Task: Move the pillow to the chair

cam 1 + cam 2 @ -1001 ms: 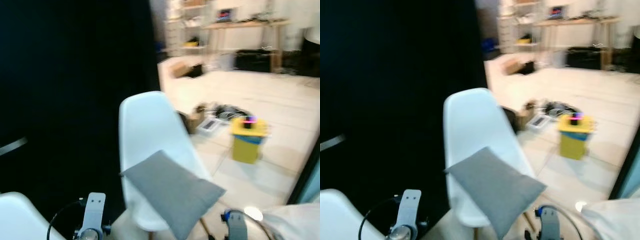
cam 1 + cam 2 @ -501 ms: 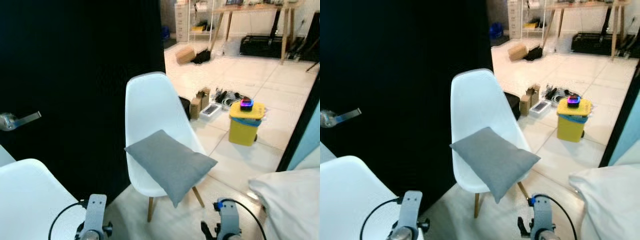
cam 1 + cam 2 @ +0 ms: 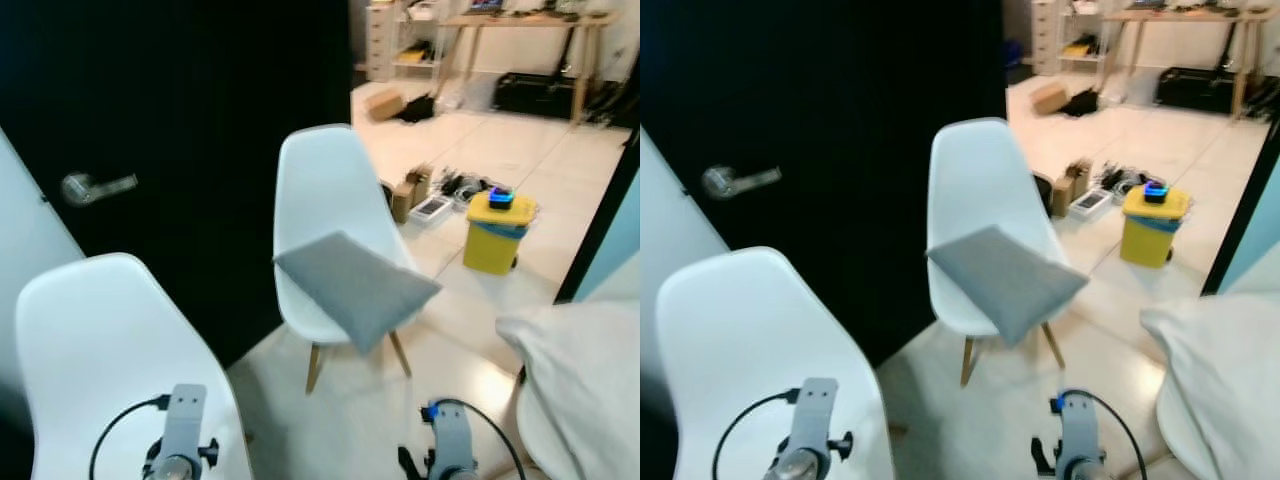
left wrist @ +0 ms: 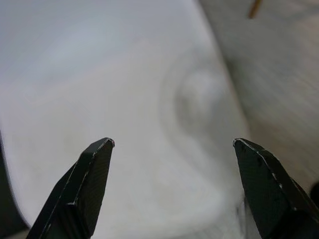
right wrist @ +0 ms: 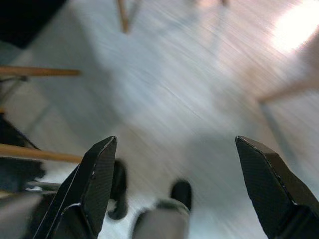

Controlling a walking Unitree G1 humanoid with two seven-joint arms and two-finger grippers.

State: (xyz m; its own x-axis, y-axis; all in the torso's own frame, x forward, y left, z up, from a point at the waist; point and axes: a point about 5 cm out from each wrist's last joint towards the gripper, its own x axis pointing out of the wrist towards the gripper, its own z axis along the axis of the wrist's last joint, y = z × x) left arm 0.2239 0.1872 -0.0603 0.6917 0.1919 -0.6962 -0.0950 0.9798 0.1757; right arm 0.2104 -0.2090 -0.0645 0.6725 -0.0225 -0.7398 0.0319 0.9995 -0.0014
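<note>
Softly creased grey pillow (image 3: 357, 287) on moulded chair (image 3: 325, 215)

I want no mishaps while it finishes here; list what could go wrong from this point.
1. The grey pillow lies tilted on the white chair, one corner past the seat's front edge; it might slide off.
2. A second white chair stands close under the open left gripper; a careless step could bump it.
</note>
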